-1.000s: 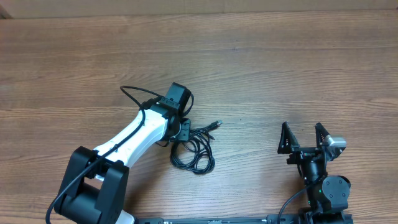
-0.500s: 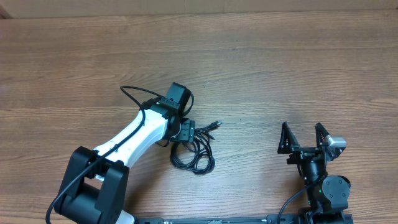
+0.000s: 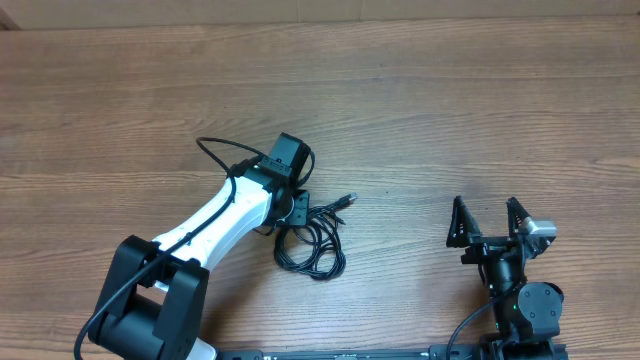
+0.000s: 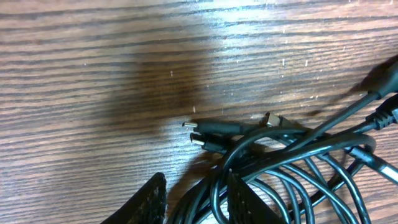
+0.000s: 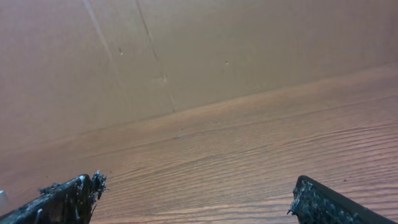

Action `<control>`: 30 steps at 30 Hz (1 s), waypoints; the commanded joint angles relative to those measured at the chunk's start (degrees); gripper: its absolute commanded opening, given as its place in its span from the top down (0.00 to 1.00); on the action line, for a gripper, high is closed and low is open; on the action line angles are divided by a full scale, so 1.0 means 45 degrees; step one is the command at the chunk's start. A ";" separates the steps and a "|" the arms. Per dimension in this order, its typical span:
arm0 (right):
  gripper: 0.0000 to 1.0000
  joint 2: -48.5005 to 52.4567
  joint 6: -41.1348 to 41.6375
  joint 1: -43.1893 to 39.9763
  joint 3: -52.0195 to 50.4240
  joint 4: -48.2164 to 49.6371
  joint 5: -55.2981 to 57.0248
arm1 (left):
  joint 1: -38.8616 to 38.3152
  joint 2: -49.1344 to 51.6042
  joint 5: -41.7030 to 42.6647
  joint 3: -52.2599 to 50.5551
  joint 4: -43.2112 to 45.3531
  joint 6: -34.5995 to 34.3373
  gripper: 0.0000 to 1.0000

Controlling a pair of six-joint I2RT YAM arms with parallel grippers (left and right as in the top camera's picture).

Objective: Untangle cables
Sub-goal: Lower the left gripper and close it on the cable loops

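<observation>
The cables (image 3: 318,248) lie as a small pile of thin black loops on the wooden table, just right of my left gripper (image 3: 299,210). One plug end (image 3: 347,200) sticks out to the upper right. In the left wrist view the cables (image 4: 298,155) fill the lower right, with two plug tips (image 4: 198,127) pointing left. The left gripper (image 4: 196,200) has its fingers narrowed around several strands at the pile's edge. My right gripper (image 3: 488,215) is open and empty at the right, far from the pile; its view (image 5: 196,193) shows only bare wood and the cardboard wall.
A brown cardboard wall (image 5: 186,50) stands behind the table's far edge. The left arm's own thicker black cable (image 3: 215,152) loops up beside its wrist. The right arm's base (image 3: 525,305) is at the front right.
The left wrist has shifted very slightly. The cable pile and the right arm have not visibly moved.
</observation>
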 commanded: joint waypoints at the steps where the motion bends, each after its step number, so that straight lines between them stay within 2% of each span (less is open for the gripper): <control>1: 0.00 -0.0126 0.0000 0.0000 -0.0126 0.0029 0.0121 | -0.0073 0.0136 0.0019 -0.0374 0.0126 0.0010 0.64; 7: 0.00 -0.0126 0.0000 0.0000 -0.0126 0.0029 0.0121 | -0.0068 0.0136 0.0019 -0.0549 0.0189 0.0010 0.57; 11: 0.00 -0.0126 0.0000 0.0000 -0.0126 0.0029 0.0121 | -0.0073 0.0136 0.0015 -0.0549 0.0238 0.0010 0.56; 19: 0.00 -0.0126 0.0000 0.0000 -0.0126 0.0029 0.0121 | -0.0073 0.0136 0.0393 -0.0563 0.0520 0.0010 0.70; 22: 0.00 -0.0126 0.0000 0.0000 -0.0126 0.0029 0.0121 | -0.0073 0.0136 0.0403 -0.0563 0.0646 0.0005 0.81; 30: 0.00 -0.0126 0.0005 0.0000 -0.0126 0.0029 0.0121 | -0.0073 0.0136 0.1151 -0.0563 0.1180 0.0000 0.76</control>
